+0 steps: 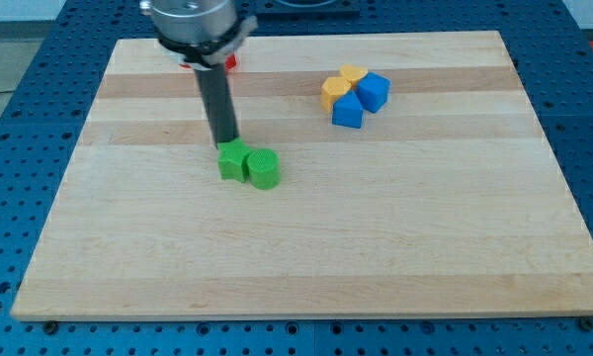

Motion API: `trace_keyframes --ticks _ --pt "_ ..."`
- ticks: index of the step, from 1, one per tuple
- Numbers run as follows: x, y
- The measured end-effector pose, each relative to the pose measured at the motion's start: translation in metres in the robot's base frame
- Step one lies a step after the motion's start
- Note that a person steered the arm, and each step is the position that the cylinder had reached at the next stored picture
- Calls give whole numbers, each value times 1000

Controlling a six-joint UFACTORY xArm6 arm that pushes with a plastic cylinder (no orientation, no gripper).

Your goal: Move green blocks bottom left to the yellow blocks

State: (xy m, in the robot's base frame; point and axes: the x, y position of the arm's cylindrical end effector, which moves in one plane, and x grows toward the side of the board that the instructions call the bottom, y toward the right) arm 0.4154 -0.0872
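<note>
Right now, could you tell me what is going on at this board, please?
I am a single arm pushing blocks on a wooden board with my tip. It sits right at the top edge of two green blocks, which lie side by side and touching. The yellow blocks sit up and to the view's right, bunched with two blue blocks. A red block peeks out behind the arm.

Blue blocks (pixel 361 99) (against yellow (pixel 341 84)) not obstructing.

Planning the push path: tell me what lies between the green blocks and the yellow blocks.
Bare board only, in the camera view, between the green blocks and yellow blocks.
</note>
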Motion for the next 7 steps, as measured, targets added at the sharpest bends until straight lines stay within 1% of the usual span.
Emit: trace_keyframes --ticks 1,2,3,4,5,6,7 --pt "27 37" --pt "35 61" --pt "30 119" --pt "8 187" --pt "-31 214" --pt "-84 240" --pt "-115 232"
